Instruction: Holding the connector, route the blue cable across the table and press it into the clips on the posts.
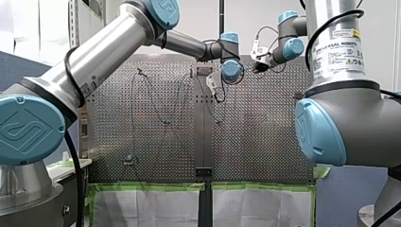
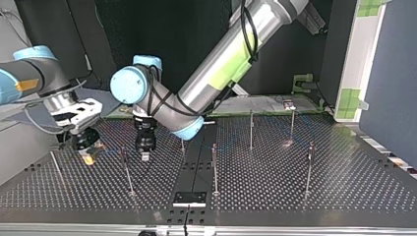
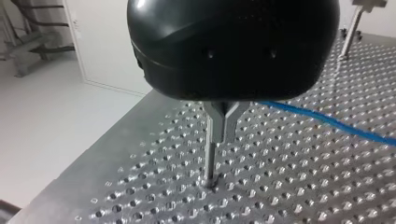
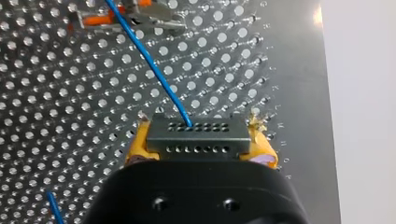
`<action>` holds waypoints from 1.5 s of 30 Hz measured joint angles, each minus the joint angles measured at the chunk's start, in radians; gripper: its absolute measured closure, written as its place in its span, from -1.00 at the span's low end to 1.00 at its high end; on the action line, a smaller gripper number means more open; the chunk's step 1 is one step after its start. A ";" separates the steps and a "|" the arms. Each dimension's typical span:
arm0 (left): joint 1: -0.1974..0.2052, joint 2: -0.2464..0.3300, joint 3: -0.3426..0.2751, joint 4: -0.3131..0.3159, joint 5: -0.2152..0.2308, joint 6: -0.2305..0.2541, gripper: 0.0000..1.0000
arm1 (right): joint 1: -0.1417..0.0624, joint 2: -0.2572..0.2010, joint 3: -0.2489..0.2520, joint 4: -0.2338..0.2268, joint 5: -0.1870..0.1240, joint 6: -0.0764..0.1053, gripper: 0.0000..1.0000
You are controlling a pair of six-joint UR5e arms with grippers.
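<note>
Between the yellow pads (image 4: 136, 145) of my right gripper (image 4: 201, 144), set wide apart at either end of the grey connector (image 4: 196, 133), the hold looks wide. A hard pull along the blue cable (image 4: 140, 46) could tilt the connector or drag it out, and slack could let the cable miss a clip (image 4: 154, 16). From the connector's front face the cable runs ahead over the perforated table (image 4: 289, 93) to that clip. Farther off it passes close beside my left gripper (image 3: 224, 128), whose metal fingers (image 3: 233, 119) are drawn together above a post (image 3: 211, 158); whether they pinch the cable I cannot tell.
</note>
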 joint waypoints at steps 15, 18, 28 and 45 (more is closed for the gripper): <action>0.037 -0.041 0.000 0.041 0.068 0.000 1.00 | -0.011 0.031 -0.017 -0.003 -0.002 -0.001 1.00; 0.039 -0.041 0.000 0.036 0.068 0.000 1.00 | -0.011 0.034 -0.017 -0.005 -0.002 -0.001 1.00; 0.029 -0.041 0.000 0.013 0.083 -0.005 -0.68 | -0.011 0.038 -0.017 -0.006 -0.002 -0.004 1.00; 0.012 -0.028 -0.001 -0.080 0.071 -0.035 -1.00 | -0.011 0.043 -0.016 -0.009 -0.002 -0.006 1.00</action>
